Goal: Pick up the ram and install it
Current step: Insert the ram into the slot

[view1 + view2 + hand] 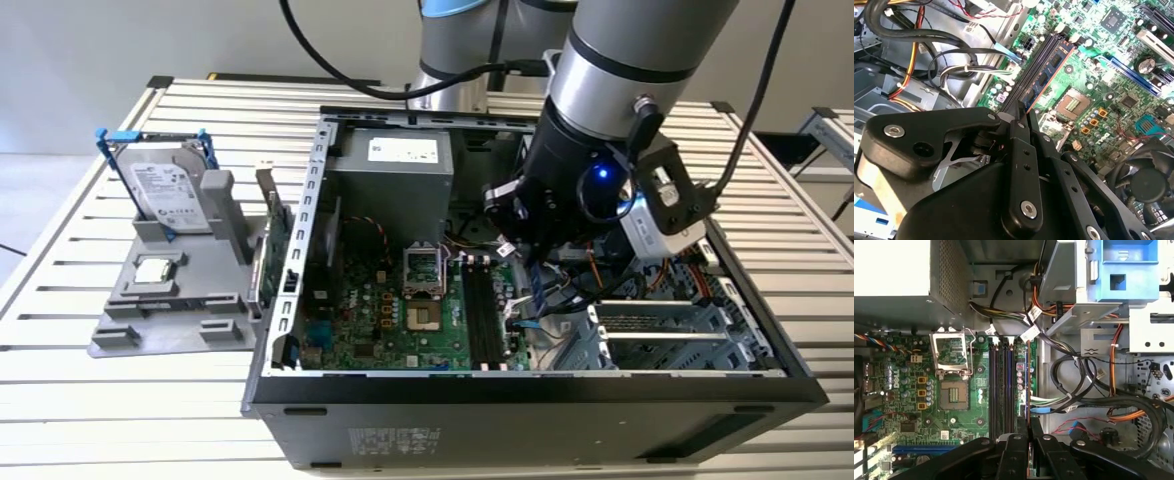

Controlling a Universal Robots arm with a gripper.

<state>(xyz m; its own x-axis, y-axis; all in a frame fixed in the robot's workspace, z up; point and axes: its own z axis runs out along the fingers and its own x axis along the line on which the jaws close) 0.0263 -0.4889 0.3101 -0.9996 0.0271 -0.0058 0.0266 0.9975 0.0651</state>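
Note:
The ram (1050,67) is a thin dark stick with blue-black chips and an orange-lit edge. It stands edge-on along the black memory slots (1001,390) on the side nearest the cables, and its narrow edge (1027,385) runs parallel to them. My gripper (1021,117) has its black fingers pressed together on the near end of the ram, also seen in the first wrist view (1029,424). I cannot tell whether the stick sits in a slot. In the exterior view the arm's wrist (587,190) hangs inside the open computer case (534,385), over the cables to the right of the slots.
Black, orange and white cables (1094,395) crowd the side beside the ram. The open processor socket (954,392) lies on the other side of the slots. A grey power supply (394,170) fills the case's back. A fixture with a hard drive (174,195) stands outside, at the exterior view's left.

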